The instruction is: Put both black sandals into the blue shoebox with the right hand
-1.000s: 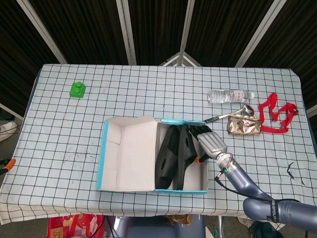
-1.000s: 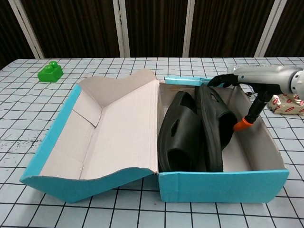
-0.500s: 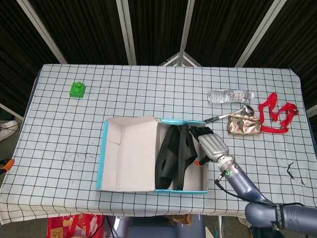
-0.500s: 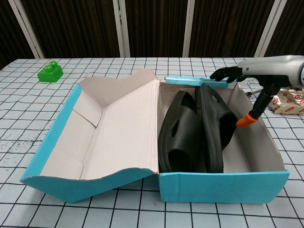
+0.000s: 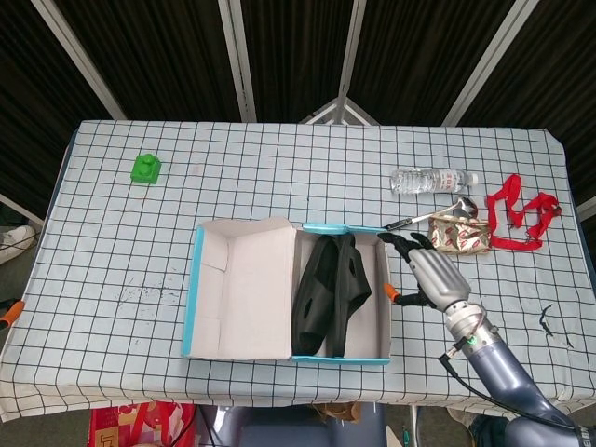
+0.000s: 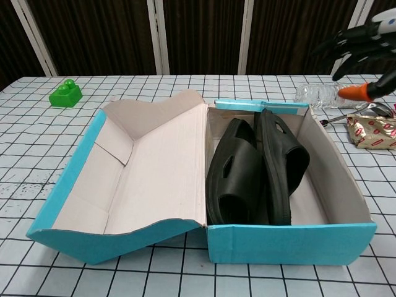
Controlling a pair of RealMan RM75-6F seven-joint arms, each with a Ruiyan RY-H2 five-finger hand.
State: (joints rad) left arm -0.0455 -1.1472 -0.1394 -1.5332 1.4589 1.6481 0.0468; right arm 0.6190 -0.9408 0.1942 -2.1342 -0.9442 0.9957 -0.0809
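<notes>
Both black sandals (image 5: 326, 294) (image 6: 257, 171) lie side by side, tilted on edge, inside the blue shoebox (image 5: 385, 307) (image 6: 291, 244). The box's lid (image 5: 237, 289) (image 6: 145, 173) hangs open to the left. My right hand (image 5: 430, 277) (image 6: 362, 46) hovers to the right of the box and above its rim, fingers spread, holding nothing. It touches neither the sandals nor the box. My left hand just appears at the left edge of the head view.
A green toy block (image 5: 145, 169) (image 6: 65, 94) sits at the far left. Right of the box lie a water bottle (image 5: 430, 180), a spoon (image 5: 438, 213), a foil snack pack (image 5: 459, 236) (image 6: 373, 132) and a red strap (image 5: 521, 216).
My right hand has lifted out of the box and moved right and up, away from the sandals. The sandals stay where they were in the box.
</notes>
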